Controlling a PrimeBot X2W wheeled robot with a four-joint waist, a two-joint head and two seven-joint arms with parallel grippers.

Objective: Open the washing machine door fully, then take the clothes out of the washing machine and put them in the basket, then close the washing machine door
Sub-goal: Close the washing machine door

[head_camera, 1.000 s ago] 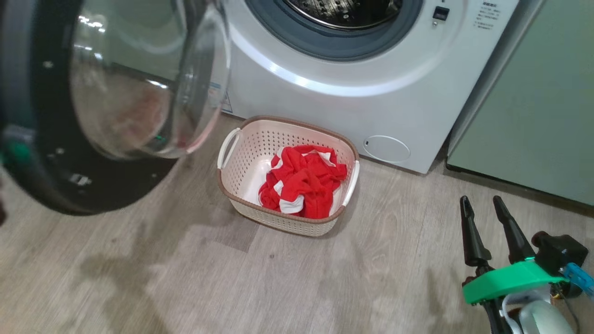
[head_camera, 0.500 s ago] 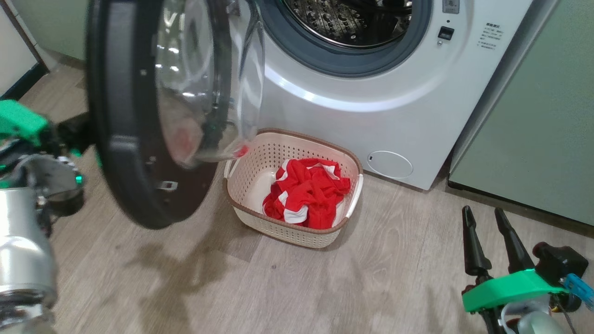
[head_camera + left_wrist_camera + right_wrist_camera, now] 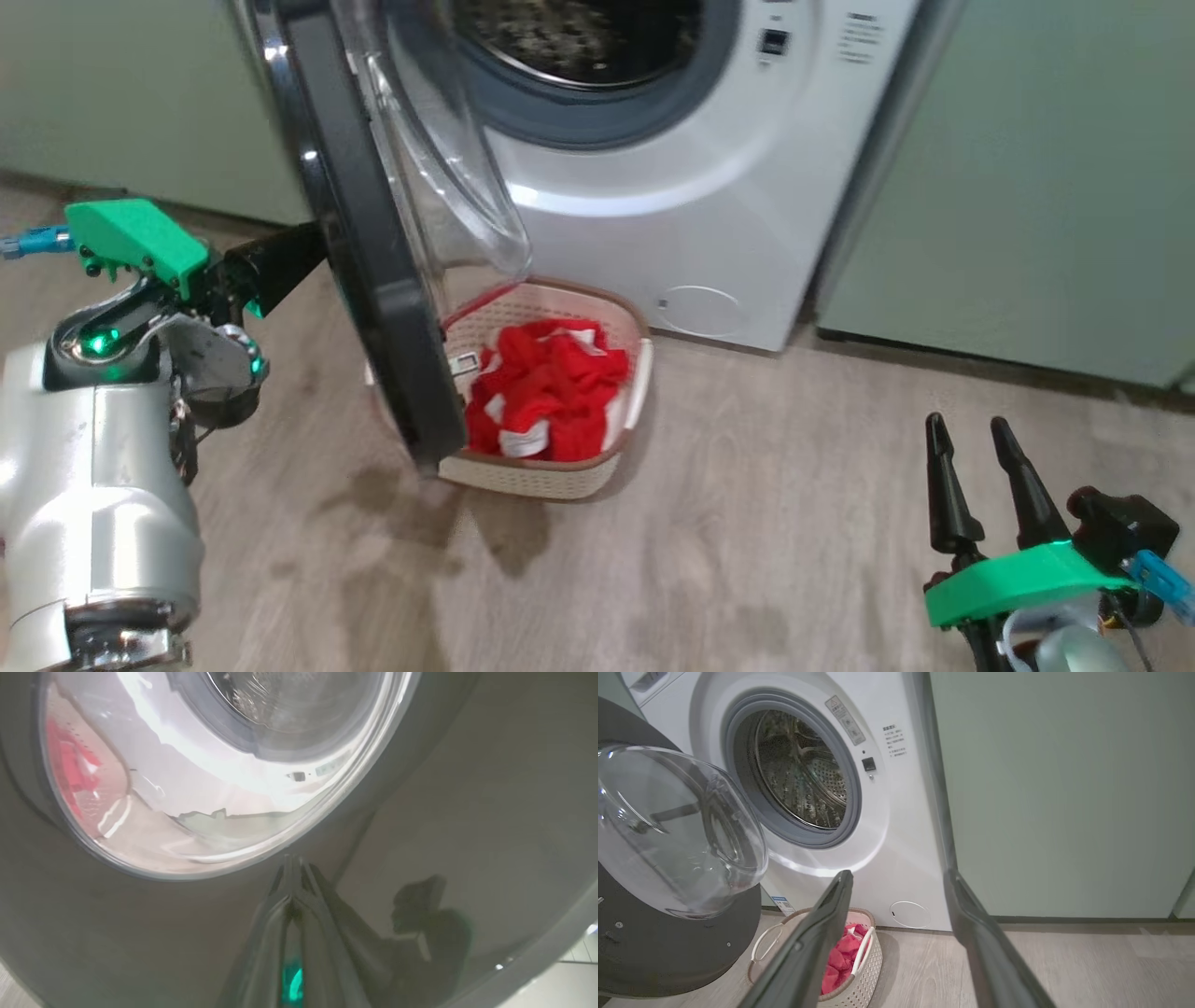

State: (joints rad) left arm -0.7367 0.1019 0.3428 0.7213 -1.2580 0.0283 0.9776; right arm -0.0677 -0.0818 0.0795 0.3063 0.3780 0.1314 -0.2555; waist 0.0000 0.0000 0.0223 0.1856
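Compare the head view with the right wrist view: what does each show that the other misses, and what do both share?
Head view: the left arm, its shut jaws against the outer face of the door. Right wrist view: the warning sticker above the drum. Both: the washing machine, the basket holding red clothes, and the open jaws of the right arm.

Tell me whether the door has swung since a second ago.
Yes. The door has swung right, toward the washing machine; its rim now overlaps the basket's left end.
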